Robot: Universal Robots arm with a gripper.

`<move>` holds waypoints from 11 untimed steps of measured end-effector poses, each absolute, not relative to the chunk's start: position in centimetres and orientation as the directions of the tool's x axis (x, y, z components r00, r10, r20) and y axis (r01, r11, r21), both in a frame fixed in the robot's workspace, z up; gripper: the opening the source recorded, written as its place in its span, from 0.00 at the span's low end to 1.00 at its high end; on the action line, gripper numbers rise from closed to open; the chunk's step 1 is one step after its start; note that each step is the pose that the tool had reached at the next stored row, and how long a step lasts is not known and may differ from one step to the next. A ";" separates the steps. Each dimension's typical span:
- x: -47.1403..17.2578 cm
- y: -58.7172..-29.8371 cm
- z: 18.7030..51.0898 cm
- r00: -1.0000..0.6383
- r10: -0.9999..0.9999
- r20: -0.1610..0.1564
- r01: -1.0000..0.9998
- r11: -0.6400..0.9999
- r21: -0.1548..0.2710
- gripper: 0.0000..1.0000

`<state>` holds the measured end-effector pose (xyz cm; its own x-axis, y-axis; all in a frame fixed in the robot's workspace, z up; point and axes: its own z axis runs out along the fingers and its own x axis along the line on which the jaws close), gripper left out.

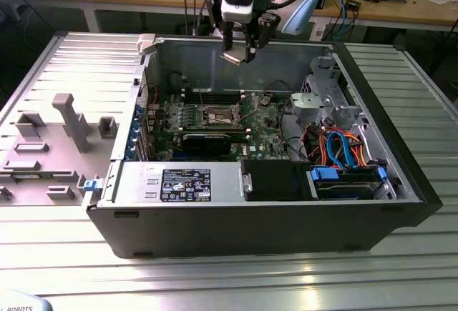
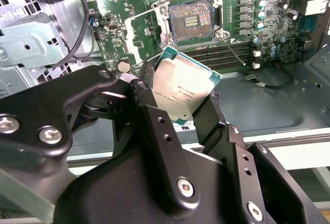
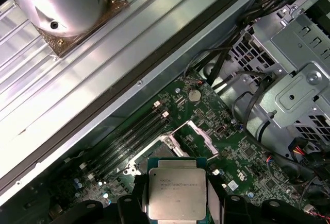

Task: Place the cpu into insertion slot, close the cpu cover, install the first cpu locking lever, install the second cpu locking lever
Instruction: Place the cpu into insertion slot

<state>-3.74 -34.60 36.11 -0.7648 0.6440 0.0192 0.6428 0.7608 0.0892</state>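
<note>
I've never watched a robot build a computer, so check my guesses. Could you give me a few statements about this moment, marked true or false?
1. The gripper grips the cpu. True.
2. The cpu sits in the insertion slot. False: the insertion slot is empty, and the cpu is up in the gripper.
3. The computer case is open, its motherboard exposed. True.
4. The cpu's top is red. False: it is silver-grey.

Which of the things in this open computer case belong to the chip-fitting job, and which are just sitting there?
Job: gripper, chip it holds, socket, socket cover.

Lying about: long black card, blue and orange cables, coin battery, grey blocks beside the case.
</note>
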 end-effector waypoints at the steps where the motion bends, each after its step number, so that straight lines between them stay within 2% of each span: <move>1: -3.7 -34.6 36.1 -0.763 0.646 0.019 0.645 0.759 0.089 0.55; 11: -3.7 -34.6 36.1 -0.674 0.739 0.019 0.737 0.670 0.089 0.55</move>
<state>-3.74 -34.59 36.09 -0.6739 0.7386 0.0193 0.7369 0.6701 0.0892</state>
